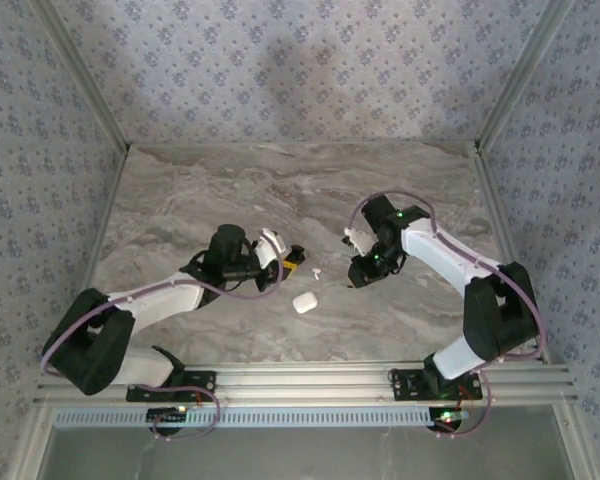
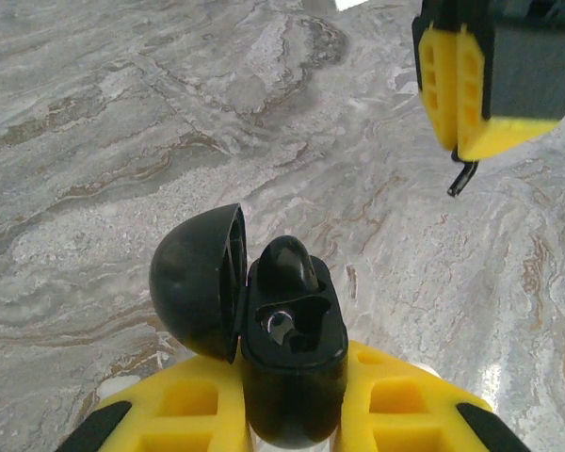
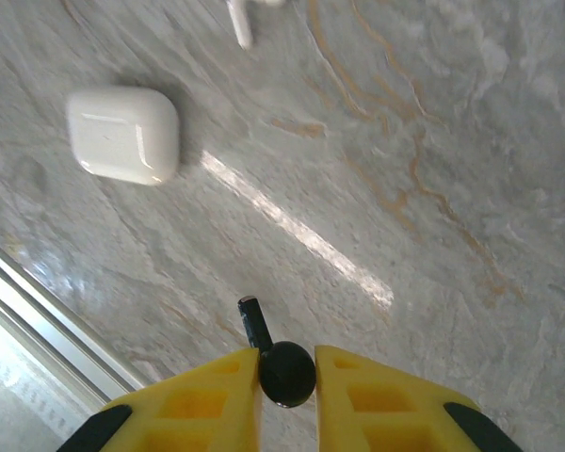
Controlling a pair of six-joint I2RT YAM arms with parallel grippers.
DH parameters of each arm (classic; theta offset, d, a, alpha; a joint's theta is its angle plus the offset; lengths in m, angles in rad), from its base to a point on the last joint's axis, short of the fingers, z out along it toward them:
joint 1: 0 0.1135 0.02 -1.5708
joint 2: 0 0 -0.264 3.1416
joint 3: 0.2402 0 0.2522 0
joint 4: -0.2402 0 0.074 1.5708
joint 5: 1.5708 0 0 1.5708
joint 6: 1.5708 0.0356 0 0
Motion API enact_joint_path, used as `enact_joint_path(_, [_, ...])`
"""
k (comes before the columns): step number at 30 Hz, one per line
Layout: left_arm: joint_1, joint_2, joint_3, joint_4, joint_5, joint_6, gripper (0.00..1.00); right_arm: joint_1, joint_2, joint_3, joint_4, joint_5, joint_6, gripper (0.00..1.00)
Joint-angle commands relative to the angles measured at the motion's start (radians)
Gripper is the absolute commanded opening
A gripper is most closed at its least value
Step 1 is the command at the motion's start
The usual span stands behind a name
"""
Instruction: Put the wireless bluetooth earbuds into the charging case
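1. left gripper [image 2: 297, 381] [image 1: 288, 262]: a pincer with yellow fingers. It is closing tight around the lower body of the black charging case and holding it upright, mouth toward the wrist camera.

2. black charging case [image 2: 297, 348]: a glossy oval box of black plastic. It is sitting between the left fingers. Its domed black lid [image 2: 196, 282] is standing hinged open to the left.

3. seated black earbud [image 2: 287, 268]: a small rounded piece of black plastic. It is resting in the far socket of the black case. The near socket [image 2: 281, 325] is lying bare, with a shiny spot showing inside.

4. right gripper [image 3: 287, 363] [image 2: 460, 141] [image 1: 360, 275]: a pincer with yellow fingers. It is pinching the held black earbud by its bulb. In the left wrist view it is hanging off to the upper right of the open case, apart from it.

5. held black earbud [image 3: 284, 377] [image 2: 463, 177]: a small stemmed piece of black plastic. Its stem is poking out beyond the right fingertips.

6. white charging case [image 3: 122, 134] [image 1: 303, 302]: a glossy white plastic box with rounded corners. It is lying closed and flat on the grey veined marble table [image 1: 230, 190], near the front aluminium rail [image 3: 38, 311]. It is touching neither gripper.

7. white earbud [image 1: 316, 271] [image 3: 240, 24]: a tiny stemmed piece of white plastic. It is lying on the table between the two grippers, just beyond the white case and apart from it.
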Motion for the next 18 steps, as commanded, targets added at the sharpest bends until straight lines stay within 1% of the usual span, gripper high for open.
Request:
enact_joint_path(1, [-0.005, -0.029, 0.014, -0.028, -0.001, 0.015, 0.13, -0.004, 0.062, 0.025, -0.063, 0.044, -0.043, 0.21])
enact_joint_path(8, [-0.005, -0.042, 0.013, -0.032, 0.001, 0.013, 0.13, -0.002, 0.185, 0.074, -0.092, 0.057, -0.081, 0.21])
enact_joint_path(18, [-0.006, -0.022, 0.017, -0.023, 0.019, -0.002, 0.13, 0.003, 0.329, 0.155, -0.119, 0.055, -0.115, 0.22])
